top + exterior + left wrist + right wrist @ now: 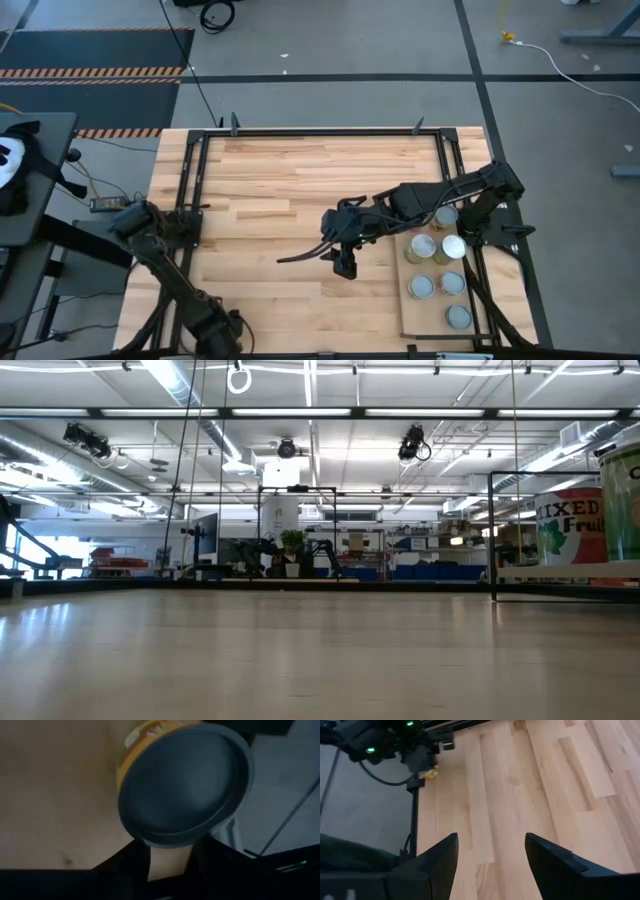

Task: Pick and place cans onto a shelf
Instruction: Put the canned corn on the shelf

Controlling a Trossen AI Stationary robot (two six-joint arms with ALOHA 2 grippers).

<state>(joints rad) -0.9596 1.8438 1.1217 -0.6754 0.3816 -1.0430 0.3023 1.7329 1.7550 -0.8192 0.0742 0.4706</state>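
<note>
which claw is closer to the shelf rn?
Right. The right claw hangs over the table just beside the shelf; the left claw, holding a can, sits at the table's near-left edge, far across from it.

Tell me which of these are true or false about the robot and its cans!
1. The right gripper is open and holds nothing. True.
2. The cans on the shelf are lying on their sides. False: they stand upright, with their round tops showing from above.
3. The shelf is on the left arm's side of the table. False: it lies at the right end, next to the right arm.
4. A yellow-labelled can is right in front of the left gripper. True.
</note>
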